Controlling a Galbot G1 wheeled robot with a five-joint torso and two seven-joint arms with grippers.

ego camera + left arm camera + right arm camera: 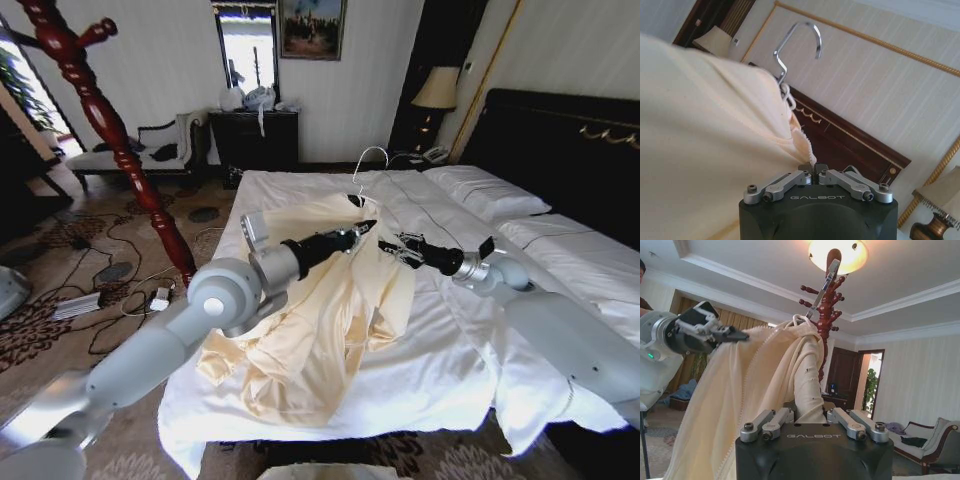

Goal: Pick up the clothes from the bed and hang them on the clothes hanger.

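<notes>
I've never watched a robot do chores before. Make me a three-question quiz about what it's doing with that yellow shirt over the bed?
1. True or false: the cream-yellow shirt lies flat and untouched on the bed.
2. Which gripper is shut on the shirt's fabric? A) left only B) right only C) both
3. Fill in: the silver hook sticking up above the shirt's collar belongs to the ____.

Key:
1. False. Both grippers hold it lifted by its upper part, the rest draping onto the sheet.
2. C. The left gripper and the right gripper each pinch fabric.
3. Hanger; it already sits inside the shirt.
</notes>
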